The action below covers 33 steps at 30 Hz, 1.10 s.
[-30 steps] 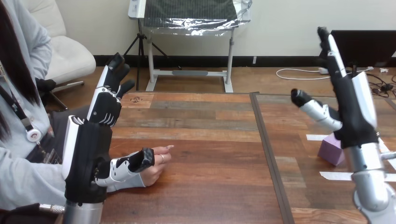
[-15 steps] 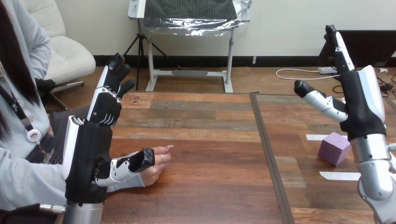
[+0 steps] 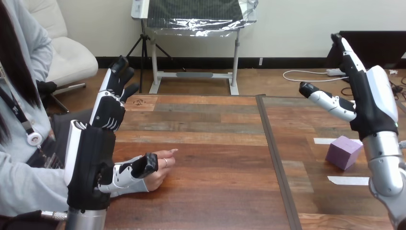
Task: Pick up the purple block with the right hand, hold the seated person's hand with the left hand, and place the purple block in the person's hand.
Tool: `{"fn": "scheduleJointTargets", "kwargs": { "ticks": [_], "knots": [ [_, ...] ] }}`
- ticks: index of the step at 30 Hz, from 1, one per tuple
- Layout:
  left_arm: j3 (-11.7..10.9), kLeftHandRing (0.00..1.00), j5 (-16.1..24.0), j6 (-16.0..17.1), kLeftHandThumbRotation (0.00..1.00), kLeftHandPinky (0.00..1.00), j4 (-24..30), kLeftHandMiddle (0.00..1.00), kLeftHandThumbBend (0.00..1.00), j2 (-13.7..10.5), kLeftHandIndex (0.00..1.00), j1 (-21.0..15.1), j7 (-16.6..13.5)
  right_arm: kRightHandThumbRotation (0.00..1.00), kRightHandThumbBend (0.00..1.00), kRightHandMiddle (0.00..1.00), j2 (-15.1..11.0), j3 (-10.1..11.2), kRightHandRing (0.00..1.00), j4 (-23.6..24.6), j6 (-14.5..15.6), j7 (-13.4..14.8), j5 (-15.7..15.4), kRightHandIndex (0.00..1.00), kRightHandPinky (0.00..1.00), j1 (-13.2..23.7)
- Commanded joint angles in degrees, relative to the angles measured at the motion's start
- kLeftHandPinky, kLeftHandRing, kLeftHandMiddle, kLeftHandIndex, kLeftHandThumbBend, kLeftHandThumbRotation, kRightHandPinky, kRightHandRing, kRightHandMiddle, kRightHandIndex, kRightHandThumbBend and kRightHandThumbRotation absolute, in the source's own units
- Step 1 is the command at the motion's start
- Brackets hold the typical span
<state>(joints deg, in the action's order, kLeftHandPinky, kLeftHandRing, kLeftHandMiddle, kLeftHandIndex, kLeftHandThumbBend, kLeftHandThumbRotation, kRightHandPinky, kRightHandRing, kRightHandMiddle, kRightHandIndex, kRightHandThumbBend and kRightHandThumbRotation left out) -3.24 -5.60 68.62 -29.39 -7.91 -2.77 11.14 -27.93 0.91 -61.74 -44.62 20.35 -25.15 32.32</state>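
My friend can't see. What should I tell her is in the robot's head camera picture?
A purple block sits on the wooden table at the right, with the robot's open right hand raised above it, not touching. At the left, the open left hand stands upright beside the person's hand, its thumb across it.

Bright, even indoor light falls across the wooden table (image 3: 215, 191), leaving a soft pale sheen on the boards toward its far edge and darker, richer tones along the near edge. The purple block (image 3: 343, 151), near the table's right edge, shows a lighter top face and a shaded side, with a faint shadow at its base. The white shell on the right hand (image 3: 369, 110) catches a soft gleam; a soft shadow sits beneath the person's hand (image 3: 160, 168) near the left edge.
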Motion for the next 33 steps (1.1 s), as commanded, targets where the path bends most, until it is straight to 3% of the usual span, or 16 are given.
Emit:
{"fn": "scheduleJointTargets", "kwargs": {
  "ticks": [1,18,33],
  "knots": [
    [0.0,0.95,-0.2,0.8,0.71,0.89,0.4,0.97,1.0,0.4,0.96,-1.8,-0.2,0.84,1.0,0.93,-2.4,-1.0,0.95,-2.8,1.9,1.4,-0.5,0.95,0.84,7.1],
    [0.0,0.95,-0.6,0.7,0.69,0.88,1.3,0.97,1.0,0.3,0.95,-1.0,-0.2,0.79,1.0,0.93,-3.8,-4.1,0.95,-10.1,9.1,1.8,-1.8,0.92,0.83,11.6],
    [0.0,0.95,-0.9,1.1,0.68,0.88,1.7,0.97,1.0,0.3,0.95,-0.6,-0.2,0.74,1.0,0.91,-4.1,-6.7,0.93,-12.7,14.1,2.3,-2.8,0.9,0.82,12.5]
  ]
}}
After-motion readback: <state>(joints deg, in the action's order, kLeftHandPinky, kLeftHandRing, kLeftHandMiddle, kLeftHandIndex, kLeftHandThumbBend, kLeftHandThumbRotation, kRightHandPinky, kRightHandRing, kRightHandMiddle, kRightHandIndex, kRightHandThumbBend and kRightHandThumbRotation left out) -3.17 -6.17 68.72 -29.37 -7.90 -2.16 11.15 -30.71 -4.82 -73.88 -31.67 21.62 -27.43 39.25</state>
